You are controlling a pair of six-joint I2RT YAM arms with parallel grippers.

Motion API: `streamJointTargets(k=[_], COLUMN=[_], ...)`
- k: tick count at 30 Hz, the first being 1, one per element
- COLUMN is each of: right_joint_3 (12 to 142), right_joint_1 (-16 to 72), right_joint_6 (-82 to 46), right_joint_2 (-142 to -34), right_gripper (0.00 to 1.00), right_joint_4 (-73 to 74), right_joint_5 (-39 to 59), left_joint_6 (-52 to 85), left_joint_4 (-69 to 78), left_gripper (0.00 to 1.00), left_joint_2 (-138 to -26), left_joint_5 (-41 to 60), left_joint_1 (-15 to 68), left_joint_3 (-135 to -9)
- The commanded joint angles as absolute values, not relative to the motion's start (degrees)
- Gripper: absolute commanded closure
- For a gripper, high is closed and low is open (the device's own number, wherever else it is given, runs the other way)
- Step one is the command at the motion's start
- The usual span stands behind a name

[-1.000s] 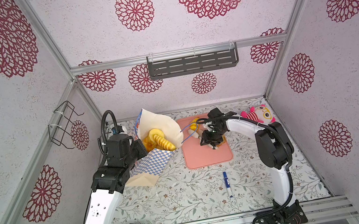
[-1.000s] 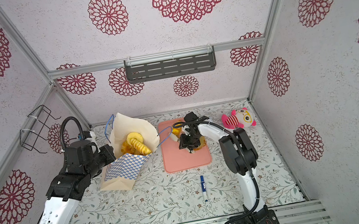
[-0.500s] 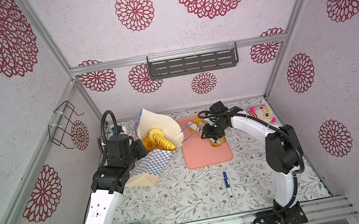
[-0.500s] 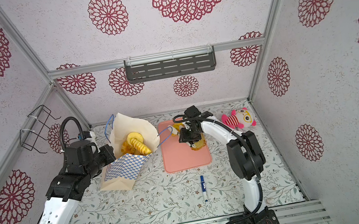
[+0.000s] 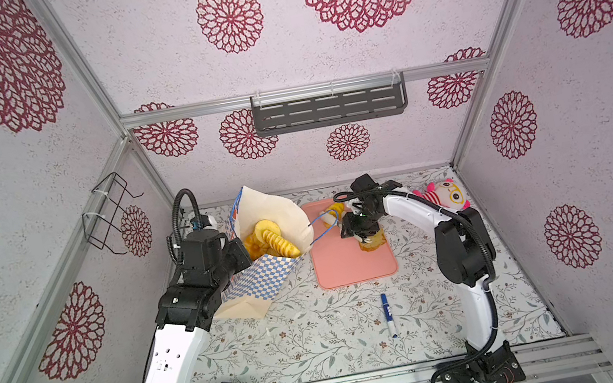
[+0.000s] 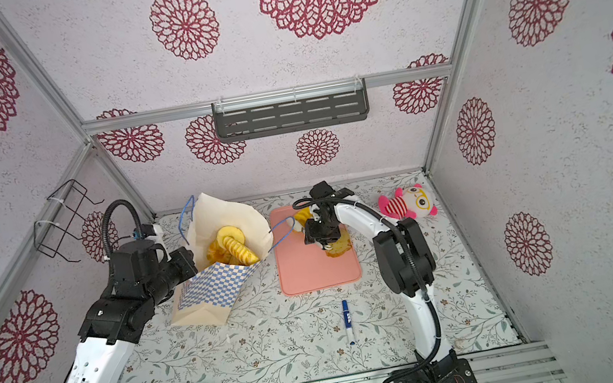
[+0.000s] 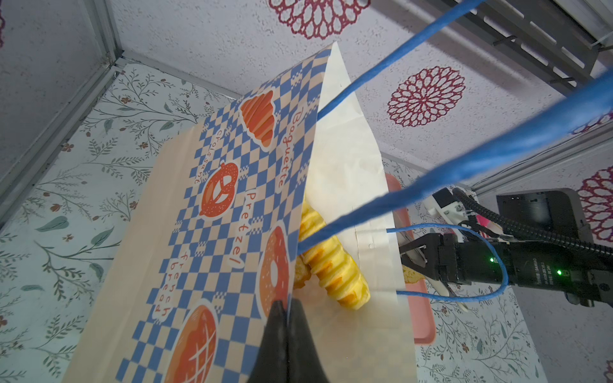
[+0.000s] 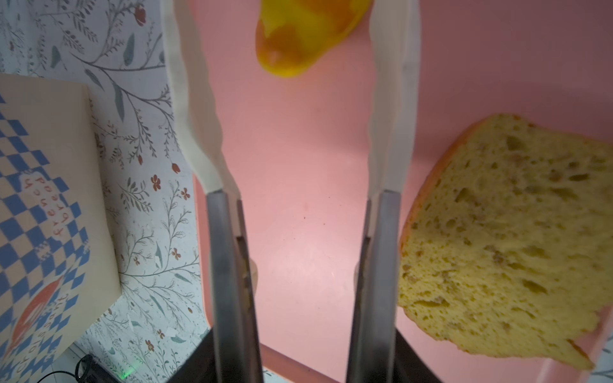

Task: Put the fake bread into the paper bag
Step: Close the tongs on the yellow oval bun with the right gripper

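Right wrist view looks along the right fingers (image 8: 195, 116), which stand moderately apart with nothing between them, above the bare pink tray (image 8: 298, 215). A glossy yellow pastry (image 8: 308, 36) lies on the tray just past their tips. A porous slice of sponge-like bread (image 8: 507, 238) lies on the tray just beside one finger, outside the gap. In the left wrist view the dark left fingers (image 7: 275, 338) are pinched tight on the rim of the paper bag (image 7: 215, 215), which leans over with its mouth open toward the tray. A ridged loaf (image 7: 335, 275) pokes out of that mouth, with another yellow piece (image 7: 300, 278) partly hidden beneath it. A blue cord handle (image 7: 491, 151) of the bag crosses close before the lens. In both top views the bag sits at the left of the floral surface (image 5: 321, 337), with the tray just beside it toward the middle. A pink striped plush toy (image 5: 444, 194) lies at the far right, behind the right arm. A blue pen (image 5: 388, 313) lies alone toward the front, apart from the tray.
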State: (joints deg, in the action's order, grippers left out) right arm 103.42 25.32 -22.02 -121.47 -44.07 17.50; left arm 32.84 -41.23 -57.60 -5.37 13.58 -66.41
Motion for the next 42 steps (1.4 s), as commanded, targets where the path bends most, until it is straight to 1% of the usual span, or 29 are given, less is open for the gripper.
streamJointTargets(k=[1, 19, 32, 38, 42], right_joint_3=[106.9, 117.2, 130.4, 130.6, 130.6], right_joint_1=[25.2, 25.5, 27.4, 28.1, 28.2], right_joint_6=[-21.1, -18.9, -18.1, -17.8, -17.6], right_joint_2=[-120.8, -127.9, -136.1, -136.9, -136.4], right_gripper=[0.43, 0.42, 0.44, 0.49, 0.57], right_joint_4=[-45.5, -52.9, -59.1, -59.3, -59.5], right_joint_5=[16.3, 12.5, 8.4, 5.0, 3.6], left_joint_6=[32.6, 32.9, 33.2, 33.2, 33.2], left_joint_4=[-40.5, -39.9, -39.9, -39.9, -39.9], left_gripper=[1.0, 1.0, 1.0, 1.0, 1.0], left_joint_2=[-56.9, -56.8, -56.1, -56.0, -55.8], left_joint_5=[-5.5, -5.0, -5.0, -4.9, -4.9], left_joint_1=[12.9, 12.8, 12.7, 12.7, 12.7], left_joint_3=[-65.5, -64.8, -63.9, -63.7, -63.8])
